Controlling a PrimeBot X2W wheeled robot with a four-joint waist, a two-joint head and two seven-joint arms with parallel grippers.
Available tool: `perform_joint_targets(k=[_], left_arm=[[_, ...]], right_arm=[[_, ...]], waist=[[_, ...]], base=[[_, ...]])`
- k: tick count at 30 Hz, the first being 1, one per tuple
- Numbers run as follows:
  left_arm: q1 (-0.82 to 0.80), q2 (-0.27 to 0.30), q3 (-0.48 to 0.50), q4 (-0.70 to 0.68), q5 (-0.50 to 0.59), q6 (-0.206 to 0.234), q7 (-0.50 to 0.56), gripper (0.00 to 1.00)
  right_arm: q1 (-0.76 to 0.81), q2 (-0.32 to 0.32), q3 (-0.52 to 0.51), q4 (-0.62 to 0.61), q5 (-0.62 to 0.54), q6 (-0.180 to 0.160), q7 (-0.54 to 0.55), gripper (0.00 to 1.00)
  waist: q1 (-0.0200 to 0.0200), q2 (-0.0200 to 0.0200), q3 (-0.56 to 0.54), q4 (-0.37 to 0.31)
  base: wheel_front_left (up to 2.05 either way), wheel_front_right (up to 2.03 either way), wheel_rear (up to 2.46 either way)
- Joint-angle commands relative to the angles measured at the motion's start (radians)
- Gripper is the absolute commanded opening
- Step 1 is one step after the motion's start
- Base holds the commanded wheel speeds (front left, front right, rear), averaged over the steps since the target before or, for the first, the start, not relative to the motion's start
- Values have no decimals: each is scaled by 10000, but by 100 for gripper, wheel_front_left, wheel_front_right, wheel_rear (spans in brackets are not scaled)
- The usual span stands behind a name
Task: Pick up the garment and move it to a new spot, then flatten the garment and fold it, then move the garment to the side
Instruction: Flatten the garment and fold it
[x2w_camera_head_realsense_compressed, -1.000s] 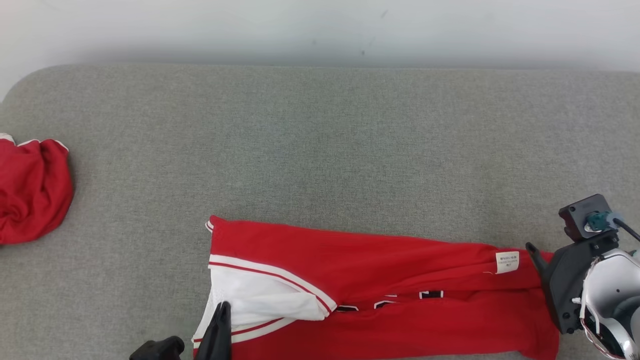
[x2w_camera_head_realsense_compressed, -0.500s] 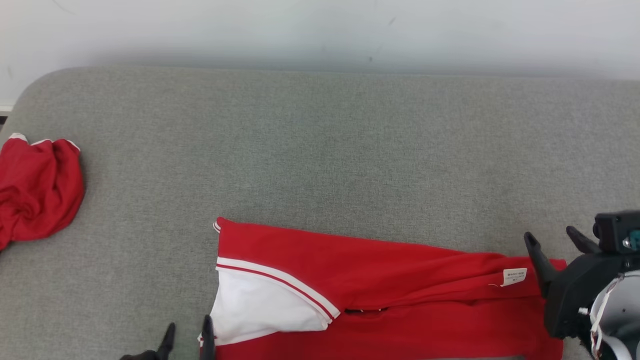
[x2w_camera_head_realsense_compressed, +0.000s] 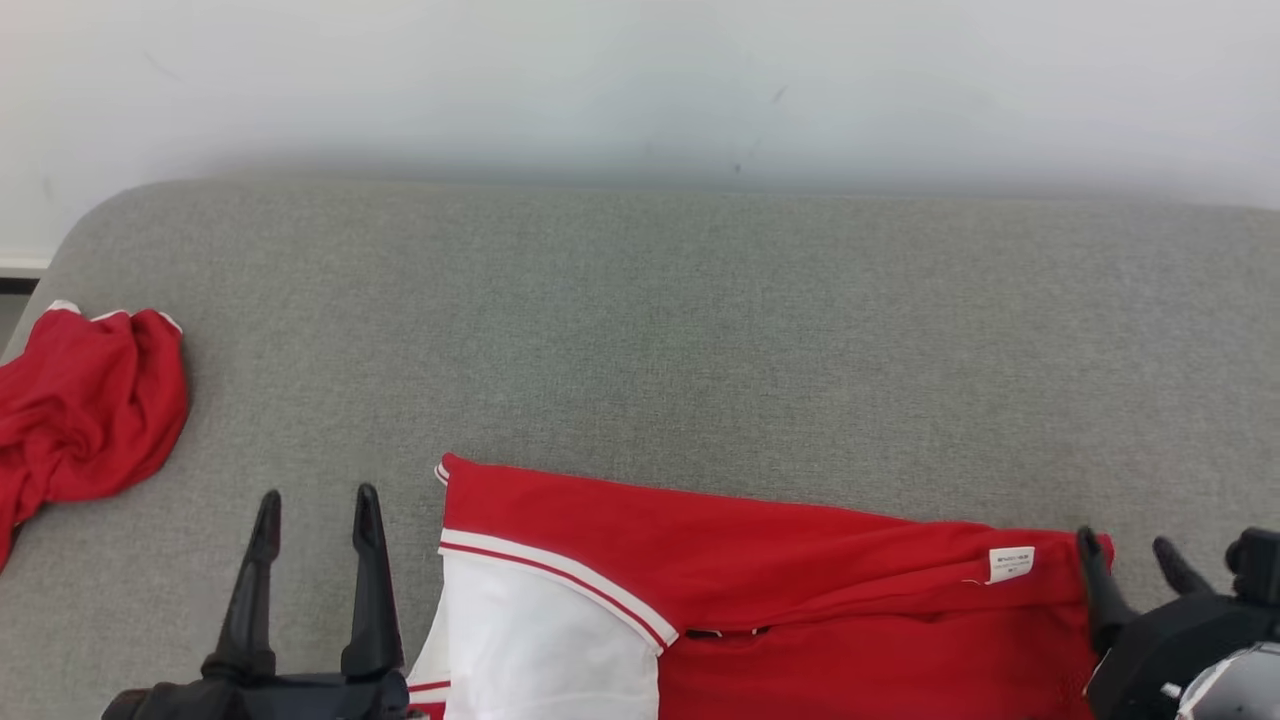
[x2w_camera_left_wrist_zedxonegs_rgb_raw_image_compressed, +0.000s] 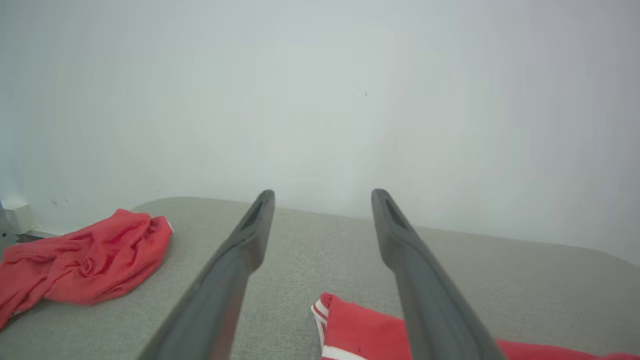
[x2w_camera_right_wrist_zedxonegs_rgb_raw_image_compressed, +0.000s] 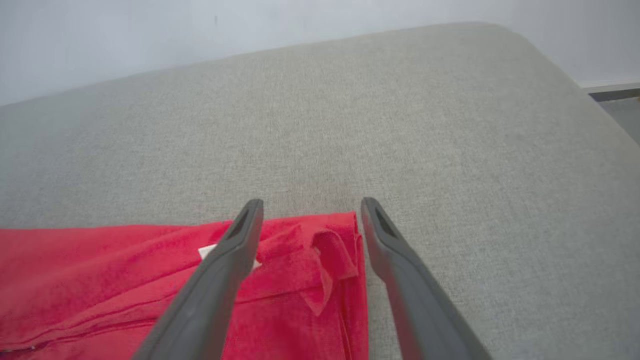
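Left gripper (x2w_camera_head_realsense_compressed: 318, 495) and right gripper (x2w_camera_head_realsense_compressed: 1124, 542) gape wide, empty, at either end of the red garment (x2w_camera_head_realsense_compressed: 760, 560), folded long along the cushion (x2w_camera_head_realsense_compressed: 700, 320)'s near edge; right wrist view reveals its curled corner (x2w_camera_right_wrist_zedxonegs_rgb_raw_image_compressed: 327, 262).

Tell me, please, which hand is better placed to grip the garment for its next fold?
Probably the right hand: open, it straddles the garment's labelled end. The left hand, also open, stands over bare cushion.

Left gripper (x2w_camera_head_realsense_compressed: 317, 493), right gripper (x2w_camera_head_realsense_compressed: 1122, 540): jaws spread wide, nothing gripped
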Motion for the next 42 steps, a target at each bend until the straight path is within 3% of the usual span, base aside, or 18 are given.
perform_joint_targets(k=[1, 7, 12, 17, 25, 33, 42], left_arm=[[110, -113, 118, -132, 211, -100, -29, 100], [339, -810, 772, -633, 1016, -834, -31, 100], [532, -1108, 1111, -474, 1222, -1282, -32, 100], [596, -1306, 1287, -357, 1342, -1595, -33, 100], [459, -1390, 1313, -210, 1335, -1760, -33, 100], [414, -1403, 1337, -121, 1092, -1702, -33, 100], [247, -1402, 1310, -104, 1018, -1643, -34, 100]], right_arm=[[68, 27, 35, 177, 73, 13, -120, 100], [30, 17, 352, 1537, 89, 13, -525, 100], [-524, 23, -187, 2177, 59, 13, -1009, 100], [-1431, 21, -374, 2702, -380, 13, -689, 100], [-1613, 33, 36, 3067, -711, 13, 972, 100], [-231, 19, 276, 1890, -196, 13, 1977, 100], [-116, 23, 298, 1441, -110, 13, 1965, 100]], waist=[[0, 0, -77, -85], [0, 0, -129, -207], [0, 0, -148, -286], [0, 0, -122, -321], [0, 0, 25, -215], [0, 0, 142, -172], [0, 0, 274, -370]], base=[[0, 0, 0], [0, 0, 0], [0, 0, 0], [0, 0, 0], [0, 0, 0], [0, 0, 0], [0, 0, 0]])
